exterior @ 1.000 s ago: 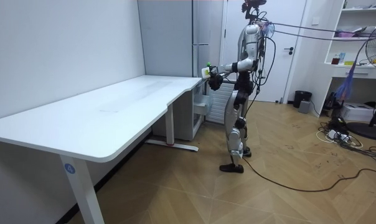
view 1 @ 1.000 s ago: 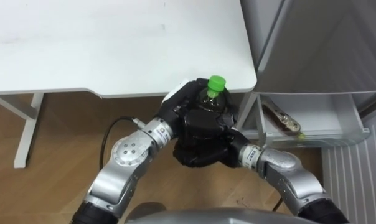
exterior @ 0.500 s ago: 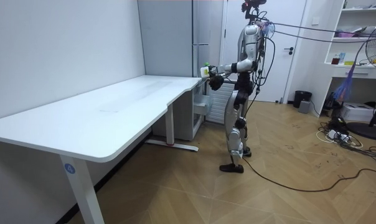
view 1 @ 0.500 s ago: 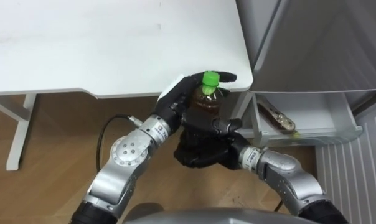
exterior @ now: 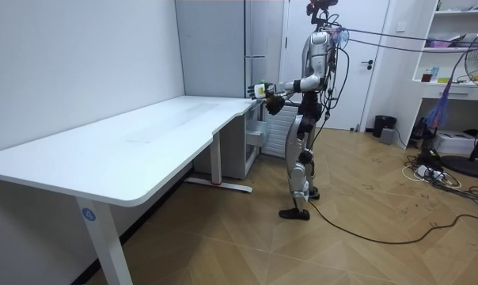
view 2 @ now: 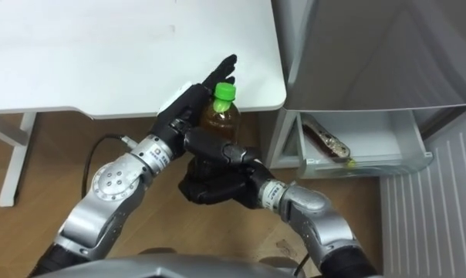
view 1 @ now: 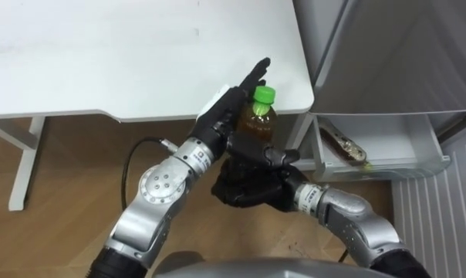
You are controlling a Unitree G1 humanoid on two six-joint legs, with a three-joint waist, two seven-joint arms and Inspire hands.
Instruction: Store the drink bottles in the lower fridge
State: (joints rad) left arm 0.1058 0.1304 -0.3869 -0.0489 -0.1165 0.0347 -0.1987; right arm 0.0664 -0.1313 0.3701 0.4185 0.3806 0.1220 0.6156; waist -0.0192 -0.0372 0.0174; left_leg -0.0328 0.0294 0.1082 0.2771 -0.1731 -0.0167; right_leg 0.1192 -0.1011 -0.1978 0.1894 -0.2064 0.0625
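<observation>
Gripping bottle (view 1: 257, 123) upright in curled right hand (view 1: 247, 184), just left of fridge (view 1: 387, 54) | holding left hand (view 1: 230, 110) straight-fingered beside bottle | pickup judged done; placing into fridge's open lower drawer (view 1: 406, 148) not yet done

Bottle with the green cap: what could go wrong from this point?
1. The right hand alone grips the bottle, low on its body, while the left hand lies straight-fingered beside its top; the bottle could tip or slip to the floor.
2. The table corner is close by; a swing toward the fridge drawer might clip it.
3. The drawer already holds a packet, which may crowd the bottle.
</observation>
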